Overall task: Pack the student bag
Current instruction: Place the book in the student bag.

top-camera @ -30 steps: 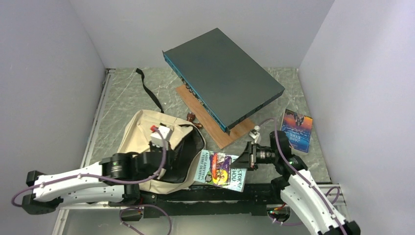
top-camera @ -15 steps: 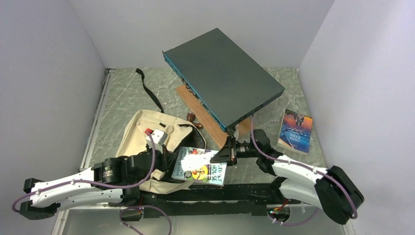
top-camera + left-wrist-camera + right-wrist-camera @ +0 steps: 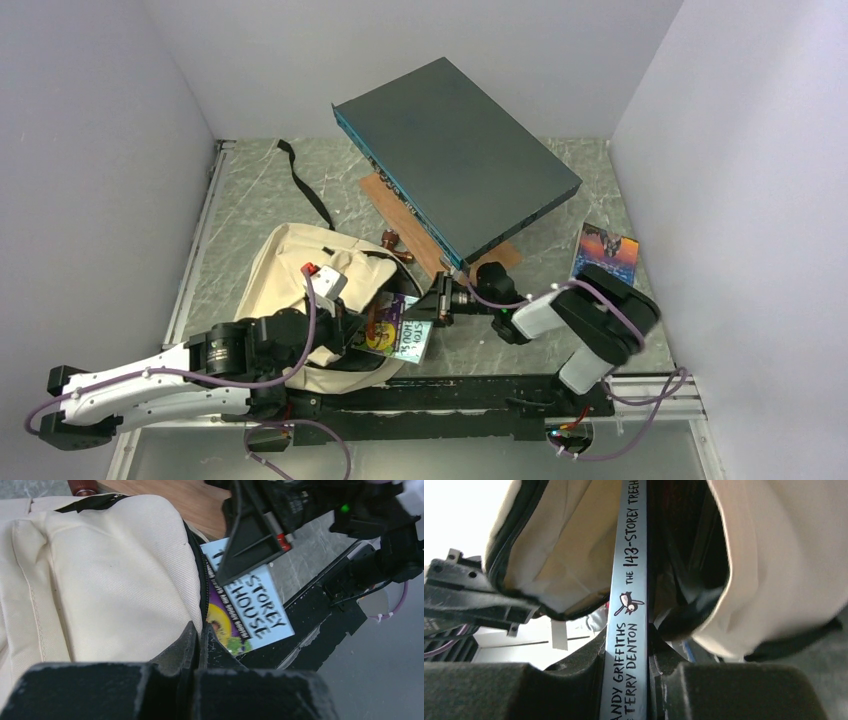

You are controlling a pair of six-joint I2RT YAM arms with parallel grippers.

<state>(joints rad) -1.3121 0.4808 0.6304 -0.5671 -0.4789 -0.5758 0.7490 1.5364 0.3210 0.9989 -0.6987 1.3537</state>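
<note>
Your right gripper (image 3: 440, 303) is clamped on the 143-Storey Treehouse book (image 3: 400, 335), one finger on each cover. The right wrist view shows the pale blue spine running straight up between the jaws. The book's far end sits inside the mouth of the student bag (image 3: 290, 265) and its near end sticks out over the table. Your left gripper (image 3: 345, 325) is pinched tight on the bag's rim beside the black zipper. In the left wrist view the cream canvas runs down into the closed fingers (image 3: 187, 640).

The bag lies on the left half of the table, just ahead of the left arm. Its opening faces right, towards the book, and its black strap (image 3: 305, 185) trails off towards the back left corner.

The table (image 3: 250, 200) is grey-green marbled stone, boxed in by plain white walls (image 3: 100, 150) on three sides. At the back centre a dark grey flat box (image 3: 460, 150) rests tilted on a wooden board (image 3: 385, 195). Two small copper-brown things (image 3: 390, 240) lie between the board and the bag, and you cannot tell what they are. A second book (image 3: 603, 243), blue and orange, lies near the right wall with the right arm partly covering it. A black rail (image 3: 450, 395) runs along the near edge.
</note>
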